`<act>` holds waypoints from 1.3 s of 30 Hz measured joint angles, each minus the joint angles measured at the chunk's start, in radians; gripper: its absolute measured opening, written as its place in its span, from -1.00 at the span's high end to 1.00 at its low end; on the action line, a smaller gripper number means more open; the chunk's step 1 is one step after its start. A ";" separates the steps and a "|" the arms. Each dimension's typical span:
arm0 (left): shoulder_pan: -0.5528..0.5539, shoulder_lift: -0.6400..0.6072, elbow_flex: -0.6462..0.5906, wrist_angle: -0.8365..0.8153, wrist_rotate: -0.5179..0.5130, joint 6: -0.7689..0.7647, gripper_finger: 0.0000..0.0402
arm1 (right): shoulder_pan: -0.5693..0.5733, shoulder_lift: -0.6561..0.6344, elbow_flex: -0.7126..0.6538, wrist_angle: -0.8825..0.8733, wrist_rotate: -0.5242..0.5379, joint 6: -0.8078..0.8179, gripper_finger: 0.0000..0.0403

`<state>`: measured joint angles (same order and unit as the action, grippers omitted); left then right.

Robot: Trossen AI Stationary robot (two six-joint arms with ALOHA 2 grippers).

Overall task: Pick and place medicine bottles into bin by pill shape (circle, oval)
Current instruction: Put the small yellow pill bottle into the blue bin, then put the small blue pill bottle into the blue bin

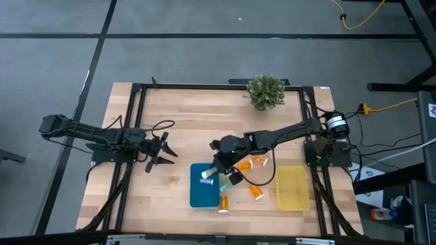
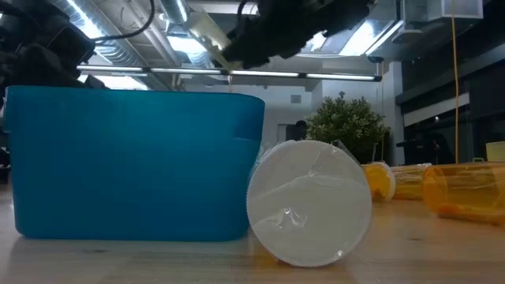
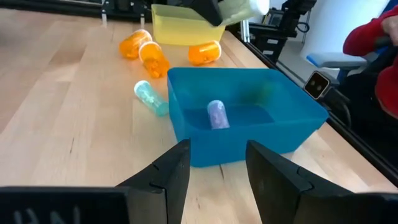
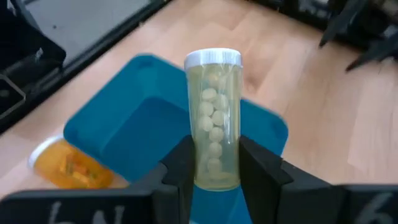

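We see a pale wooden table [image 1: 177,136] with a black frame, standing on a grey floor; a small potted plant [image 1: 265,90] sits at its far edge. From table height, we look into a room with ceiling ducts and strip lights.

The right tool [image 4: 214,165] hangs over the blue bin [image 1: 204,192], its fingers clenched on a pale green bottle [image 4: 213,118] with a white cap. Only the right wrist view shows round white pills inside it.

The left tool [image 3: 216,165] waits above bare table to the left of the blue bin, fingers parted and grasping nothing. Its wrist view shows a purple bottle [image 3: 217,114] lying inside the bin and a teal bottle [image 3: 150,98] just outside it.

The yellow bin [image 1: 291,188] lies to the right, with translucent orange bottles [image 1: 257,192] lying between the two smooth, round-cornered bins.
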<state>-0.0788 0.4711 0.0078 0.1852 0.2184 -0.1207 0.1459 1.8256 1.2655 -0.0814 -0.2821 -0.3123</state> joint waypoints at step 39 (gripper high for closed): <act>0.000 0.000 0.010 0.007 -0.282 0.314 0.27 | -0.092 -0.117 0.102 -0.485 0.465 0.337 -0.08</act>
<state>-0.0792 0.4710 0.0177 0.1921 -0.0631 0.1937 0.0541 1.7081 1.3674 -0.5665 0.1832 0.0251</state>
